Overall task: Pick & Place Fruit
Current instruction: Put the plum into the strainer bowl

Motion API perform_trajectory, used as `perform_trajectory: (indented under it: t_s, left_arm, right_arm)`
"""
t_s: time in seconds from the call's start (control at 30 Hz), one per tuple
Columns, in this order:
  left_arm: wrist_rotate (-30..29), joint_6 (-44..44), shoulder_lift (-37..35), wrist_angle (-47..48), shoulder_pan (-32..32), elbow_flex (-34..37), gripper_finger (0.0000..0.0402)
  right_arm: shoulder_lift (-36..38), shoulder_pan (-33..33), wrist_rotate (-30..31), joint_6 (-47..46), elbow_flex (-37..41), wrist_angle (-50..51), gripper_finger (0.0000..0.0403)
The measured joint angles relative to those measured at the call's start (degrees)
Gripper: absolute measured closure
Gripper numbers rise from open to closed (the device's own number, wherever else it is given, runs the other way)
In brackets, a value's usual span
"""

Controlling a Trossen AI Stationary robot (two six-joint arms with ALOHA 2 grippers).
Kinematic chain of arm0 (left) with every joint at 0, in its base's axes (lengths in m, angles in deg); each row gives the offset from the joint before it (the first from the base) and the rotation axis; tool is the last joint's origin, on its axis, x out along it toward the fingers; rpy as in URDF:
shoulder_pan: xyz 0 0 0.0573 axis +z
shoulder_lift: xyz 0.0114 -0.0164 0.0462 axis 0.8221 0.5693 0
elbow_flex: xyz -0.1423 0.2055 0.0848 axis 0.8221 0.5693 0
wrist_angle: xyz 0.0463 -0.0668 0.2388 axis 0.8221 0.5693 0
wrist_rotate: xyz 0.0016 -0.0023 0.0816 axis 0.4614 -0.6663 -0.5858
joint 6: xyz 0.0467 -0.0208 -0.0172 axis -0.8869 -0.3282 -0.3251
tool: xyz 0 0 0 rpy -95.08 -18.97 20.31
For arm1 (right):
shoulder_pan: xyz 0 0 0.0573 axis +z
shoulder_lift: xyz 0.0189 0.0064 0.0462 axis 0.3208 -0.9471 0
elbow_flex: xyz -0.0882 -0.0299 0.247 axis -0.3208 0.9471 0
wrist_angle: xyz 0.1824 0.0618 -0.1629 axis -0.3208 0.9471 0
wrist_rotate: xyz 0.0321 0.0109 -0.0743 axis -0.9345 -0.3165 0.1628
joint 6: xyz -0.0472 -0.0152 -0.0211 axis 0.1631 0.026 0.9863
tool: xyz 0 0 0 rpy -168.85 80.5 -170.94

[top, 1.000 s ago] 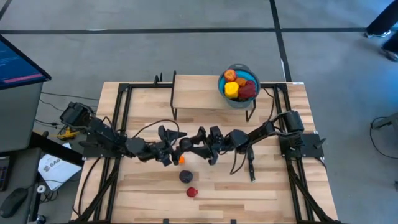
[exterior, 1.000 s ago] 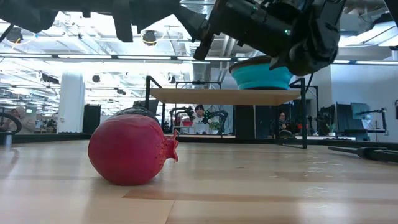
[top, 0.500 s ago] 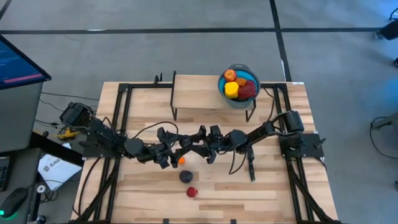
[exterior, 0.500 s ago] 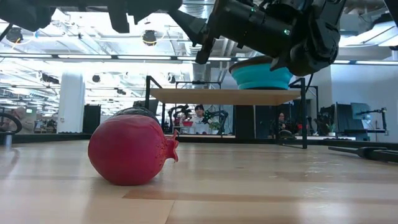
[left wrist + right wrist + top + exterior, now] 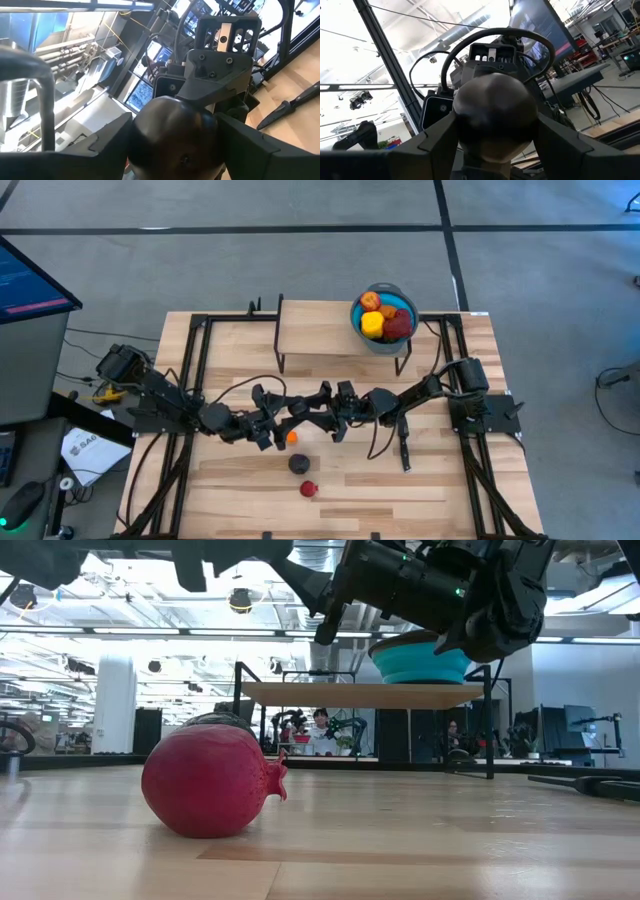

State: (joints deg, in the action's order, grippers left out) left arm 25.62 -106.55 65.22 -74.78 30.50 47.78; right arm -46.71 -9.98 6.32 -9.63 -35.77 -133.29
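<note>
Two grippers meet above the middle of the bench (image 5: 440,480), nose to nose, with one dark purple fruit (image 5: 299,409) between them. The left gripper (image 5: 286,411) comes in from the left side, and its wrist view shows the dark round fruit (image 5: 172,135) seated between its fingers (image 5: 252,145), which press in on both sides of it. The right gripper (image 5: 316,408) reaches across from the right side, and its own wrist view shows the same rounded body (image 5: 494,116) filling the space between its fingers (image 5: 432,142), which also sit against it, so both sets of fingers are clenched on this one fruit, held in the air. Just beneath the left gripper a small orange fruit (image 5: 292,437) lies on the wood. Nearer the front edge lie another dark purple fruit (image 5: 298,464) and, just beside it, a red fruit (image 5: 309,489); the low view shows that red fruit (image 5: 212,781) large and close, resting on the bench with the dark one partly hidden behind it. A slim black knife (image 5: 404,451) lies on the bench under the right arm. At the back right, a blue bowl (image 5: 383,329) stands on a raised wooden shelf (image 5: 315,330) and holds a heap of red, orange and yellow fruits (image 5: 372,324).
</note>
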Motion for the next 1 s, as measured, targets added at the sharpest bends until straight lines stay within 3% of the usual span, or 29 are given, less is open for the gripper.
perform_trajectory:
  t_s: [0.17,0.47,0.73,0.9,1.0]
  left_arm:
    - [-0.2,2.24,-0.06,0.63,-0.6,0.02,0.0147]
    - [-3.04,2.86,-0.06,1.52,-2.81,-0.02,0.0147]
    - [-7.49,2.79,-0.02,3.15,-2.91,-0.02,0.0145]
    - [-12.23,3.66,-0.02,3.15,-3.8,-0.02,0.0145]
    - [-11.99,9.91,-0.71,3.88,-3.28,-0.19,0.0145]
  right_arm:
    - [0.0,-0.43,-5.14,0.37,0.11,0.64,0.0158]
    - [-0.04,-1.28,-7.27,0.48,0.02,8.35,0.0111]
    - [-0.04,-3.67,-16.78,-2.75,0.0,16.6,0.0059]
    - [-0.04,-5.23,-14.31,-7.56,0.04,25.23,0.0039]
    - [1.01,-4.66,-9.85,-9.43,0.97,28.55,0.0038]
